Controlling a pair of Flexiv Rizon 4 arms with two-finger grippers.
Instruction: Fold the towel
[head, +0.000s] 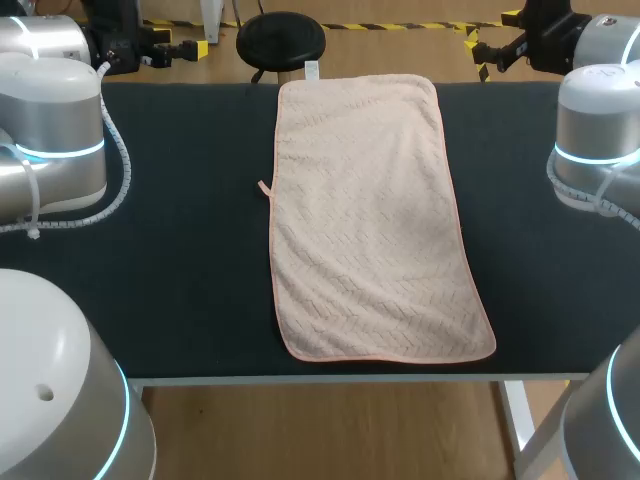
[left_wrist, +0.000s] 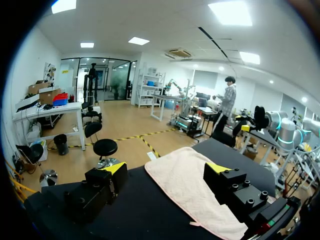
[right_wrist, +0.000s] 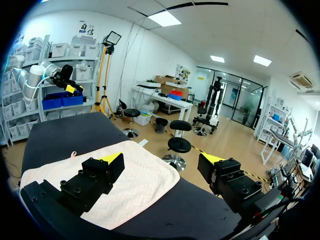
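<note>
Jaws on the left arm (head: 60, 150) and right arm (head: 600, 130) stood apart and empty, the towel (head: 370, 220) lay flat and unfolded along the middle of the table (head: 180, 280), so seemingly every fold remained undone.

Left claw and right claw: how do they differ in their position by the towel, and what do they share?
The left claw hangs near the far left corner of the table; the right claw hangs near its far right corner. The towel lies to the right of the left claw, but to the left of the right claw. Both claws are open, hold nothing and do not touch the towel.
</note>
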